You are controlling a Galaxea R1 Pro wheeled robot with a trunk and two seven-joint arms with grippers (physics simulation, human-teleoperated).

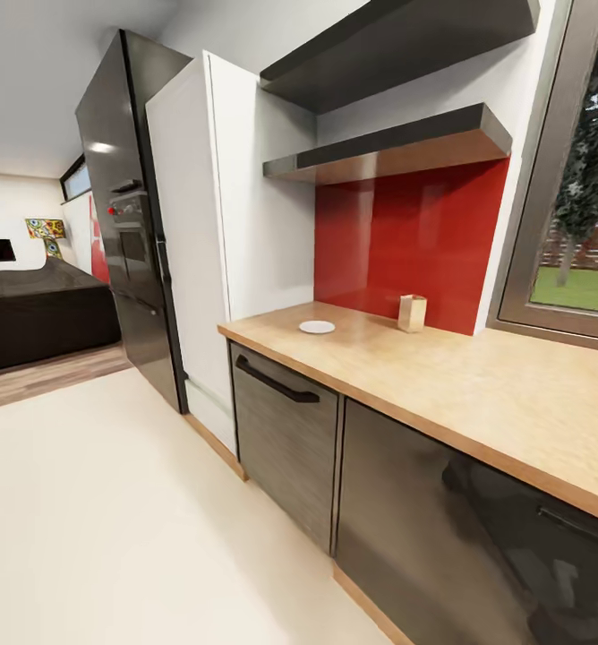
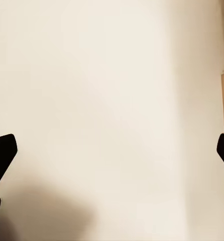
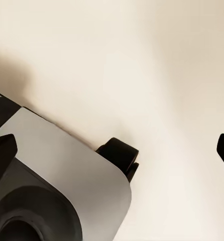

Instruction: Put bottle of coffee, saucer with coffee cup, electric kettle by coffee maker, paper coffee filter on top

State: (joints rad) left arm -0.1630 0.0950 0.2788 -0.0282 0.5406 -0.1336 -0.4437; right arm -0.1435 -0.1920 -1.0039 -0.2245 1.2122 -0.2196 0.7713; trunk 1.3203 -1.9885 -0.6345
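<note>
Step in hand: robot in transit thru kitchen, judged from arms hanging low over cream floor (image 1: 111,502); no object held, nothing being placed.
Saucer: small white round saucer (image 1: 317,327) lies flat on light wood countertop (image 1: 478,394), near its left end, w/ red glossy backsplash (image 1: 415,242) behind.
Box-like item: small tan upright container (image 1: 412,313) on counter by the backsplash, right of saucer & apart from it; prob the paper filters, can't confirm.
Shelves: two dark grey wall shelves (image 1: 397,143) above counter, seen from below, so tops hidden; bottle of coffee could be up there, not visible.
Left pincer: left gripper (image 2: 112,150) pointing at floor, dark fingertips (image 2: 2,150) at opposite frame edges, wide apart, nothing btwn.
Right pincer: right gripper (image 3: 112,145) also spread wide & empty, over floor; grey-white robot base (image 3: 51,181) w/ black caster wheel (image 3: 119,155) below it.
Next move needs: prob drive closer, square up to counter, raise an arm; locate coffee maker first since everything gets placed around it.
Hard to tell: counter cut off at right edge; coffee maker, cup, kettle not made out here.
</note>
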